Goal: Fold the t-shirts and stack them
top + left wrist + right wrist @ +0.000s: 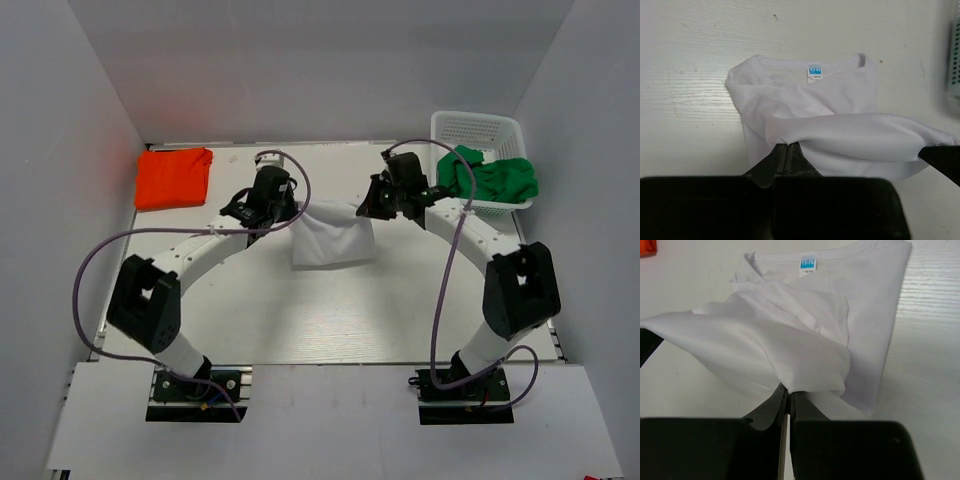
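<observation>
The white t-shirt (332, 240) lies partly folded at the table's middle, its far edge lifted between both grippers. My left gripper (293, 210) is shut on its left corner; in the left wrist view the jaws (786, 146) pinch the cloth (840, 135), collar label facing up. My right gripper (368, 208) is shut on the right corner, seen in the right wrist view (788, 391) with the shirt (790, 340) draped ahead. The orange t-shirt (173, 177) lies folded at the far left. The green t-shirt (495, 178) is crumpled in the basket.
A white mesh basket (475, 128) stands at the far right corner, its edge showing in the left wrist view (955, 55). White walls enclose the table on three sides. Purple cables loop from both arms.
</observation>
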You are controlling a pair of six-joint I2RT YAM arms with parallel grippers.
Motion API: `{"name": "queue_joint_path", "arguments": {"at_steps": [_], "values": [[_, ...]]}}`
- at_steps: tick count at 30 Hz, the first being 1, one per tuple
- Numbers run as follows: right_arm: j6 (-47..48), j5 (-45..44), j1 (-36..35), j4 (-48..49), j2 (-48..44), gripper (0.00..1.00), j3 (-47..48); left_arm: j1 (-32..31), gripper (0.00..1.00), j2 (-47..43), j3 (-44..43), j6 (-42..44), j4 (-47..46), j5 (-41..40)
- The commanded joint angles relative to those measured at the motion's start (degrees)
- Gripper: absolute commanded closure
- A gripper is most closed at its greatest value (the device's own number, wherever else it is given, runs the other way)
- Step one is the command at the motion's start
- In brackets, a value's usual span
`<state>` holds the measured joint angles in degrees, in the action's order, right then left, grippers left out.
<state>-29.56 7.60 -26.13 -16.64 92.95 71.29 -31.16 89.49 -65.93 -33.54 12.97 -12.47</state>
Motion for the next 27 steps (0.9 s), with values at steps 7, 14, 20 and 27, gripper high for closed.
{"name": "queue_joint_path", "arguments": {"at_steps": [7, 14, 20, 27], "values": [[-0.1, 4.3, 3.7, 0.6, 12.0, 1.0, 11.0, 2.9, 1.0, 12.1, -11.5, 0.9, 2.8, -4.6], [0.1, 10.5, 6.6, 3.5, 23.1, 0.69, 20.5, 6.6, 0.86, 21.9, -20.9, -2.2, 7.1, -8.3], [0.0, 6.9, 7.1, 5.5, 24.9, 0.1, 23.5, 9.1, 0.0, 27.2, -28.0, -4.4, 12.9, -5.1], [-1.2, 8.5, 7.1, 10.2, 18.3, 0.1, 12.0, 9.1, 0.0, 18.4, -12.8, -1.2, 2.7, 6.5]]}}
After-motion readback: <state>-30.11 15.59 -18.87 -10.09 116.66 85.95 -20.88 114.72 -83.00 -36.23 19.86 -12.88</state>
